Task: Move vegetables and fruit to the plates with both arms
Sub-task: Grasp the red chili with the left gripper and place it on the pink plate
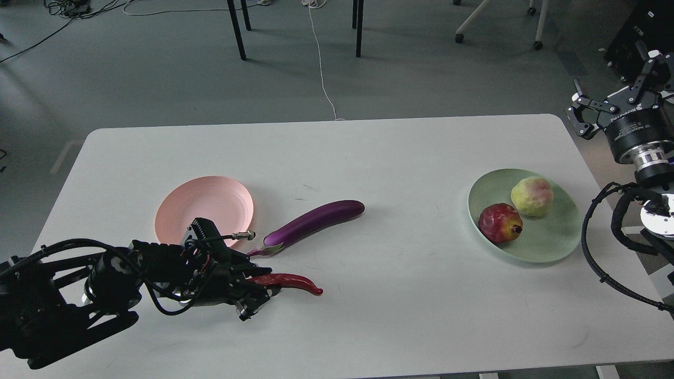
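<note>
Now our left gripper low at table, fingers around stem end of red chili pepper; grip looks closed on it, contact partly hidden by dark hardware; chili's long axis runs rightward, tip away from us; pink plate lies up-left, behind gripper, near; so lift and carry back toward it, we judge; eggplant lies diagonal just beyond chili, stem end near gripper; pomegranate and pale yellow-green fruit already on green plate; our right gripper raised at far right, spread wide, holding nothing.
</note>
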